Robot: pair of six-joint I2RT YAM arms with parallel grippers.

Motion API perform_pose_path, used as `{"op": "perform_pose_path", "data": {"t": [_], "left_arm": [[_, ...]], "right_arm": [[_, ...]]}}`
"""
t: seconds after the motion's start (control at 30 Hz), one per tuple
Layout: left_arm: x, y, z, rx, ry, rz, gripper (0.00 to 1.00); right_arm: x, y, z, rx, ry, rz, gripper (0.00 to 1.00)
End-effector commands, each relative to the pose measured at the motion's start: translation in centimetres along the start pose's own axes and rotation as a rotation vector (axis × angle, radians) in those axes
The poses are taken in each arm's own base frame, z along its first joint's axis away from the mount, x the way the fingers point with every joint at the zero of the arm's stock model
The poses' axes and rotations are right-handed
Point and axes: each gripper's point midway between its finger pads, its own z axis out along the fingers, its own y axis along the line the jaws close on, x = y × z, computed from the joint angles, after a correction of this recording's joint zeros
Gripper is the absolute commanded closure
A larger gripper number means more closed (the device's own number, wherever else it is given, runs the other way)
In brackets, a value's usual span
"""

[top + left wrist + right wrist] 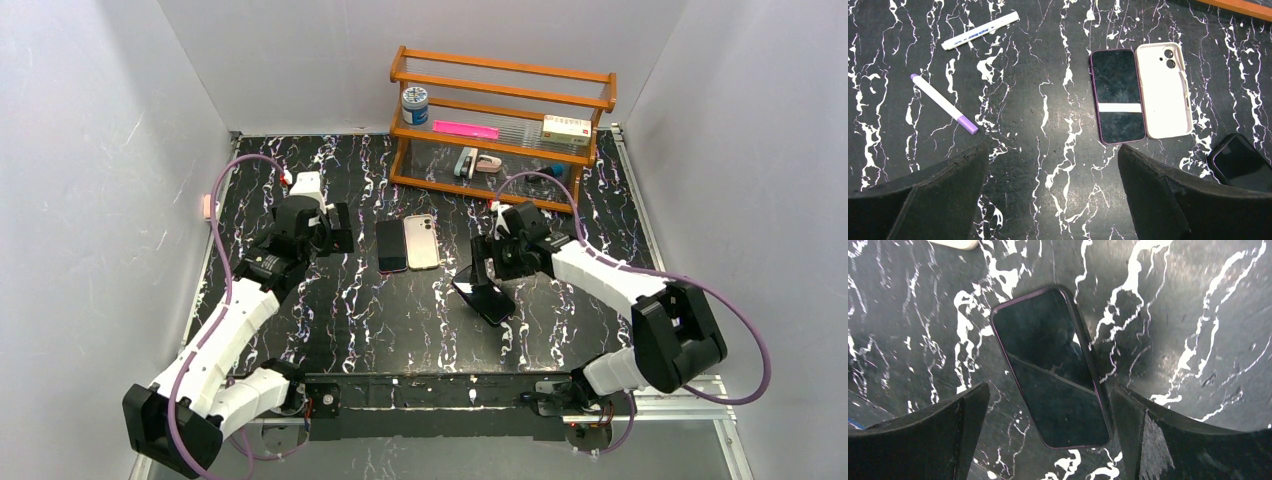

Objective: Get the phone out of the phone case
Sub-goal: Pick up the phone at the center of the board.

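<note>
Open right jaws flank a dark phone (1050, 367), cream case (954, 243) cropped at eleven o'clock; left jaws open too.

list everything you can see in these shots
phone: 1, dark screen with purple edge, mid-table
empty case: 1, cream, right beside that phone
second phone: 1, dark with purple edge, under the right gripper
white marker: 1, white, left part of table
purple-capped marker: 1, white and purple, near the other marker
rack: 1, brown wood, back of table, small items inside
table: 1, black, white veins
left gripper: 1, black, open
right gripper: 1, black, open
</note>
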Motion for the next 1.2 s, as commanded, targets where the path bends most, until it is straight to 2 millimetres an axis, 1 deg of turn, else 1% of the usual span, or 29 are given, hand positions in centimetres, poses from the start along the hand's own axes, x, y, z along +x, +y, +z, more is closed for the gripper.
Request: {"op": "perform_pose_path", "data": {"t": [0.0,0.1,0.27,0.37,0.57,0.67,0.83,0.97,1.17], "left_arm": [[-0.6,0.4,-0.7,0.004,-0.041,0.000,0.02],[-0.5,0.3,-0.7,0.014,-0.049,0.000,0.02],[-0.7,-0.4,-0.8,0.052,-0.060,-0.015,0.02],[-0.6,-0.7,-0.8,0.066,-0.061,-0.016,0.02],[-0.4,-1.3,-0.6,0.101,-0.050,-0.005,0.02],[-0.4,-1.4,-0.6,0.107,-0.048,-0.001,0.02],[-0.4,-1.3,-0.6,0.100,-0.049,0.003,0.02],[-0.4,-1.1,-0.6,0.094,-0.052,0.004,0.02],[-0.4,-0.9,-0.6,0.084,-0.053,0.009,0.02]], "right_arm": [[1.6,-1.0,-0.8,0.036,0.026,-0.035,0.01],[2.5,-1.0,-0.4,0.031,0.079,-0.034,0.01],[3.9,-1.0,0.5,0.021,0.167,-0.014,0.01],[4.2,-1.1,0.7,0.022,0.186,0.000,0.01],[5.4,0.1,1.0,-0.004,0.235,-0.013,0.01],[6.0,0.0,1.1,0.058,0.257,-0.051,0.01],[6.8,0.7,1.7,0.140,0.295,-0.134,0.01],[7.2,0.2,2.3,0.236,0.319,-0.164,0.01],[8.4,-0.1,3.2,0.283,0.385,-0.207,0.01]]}}
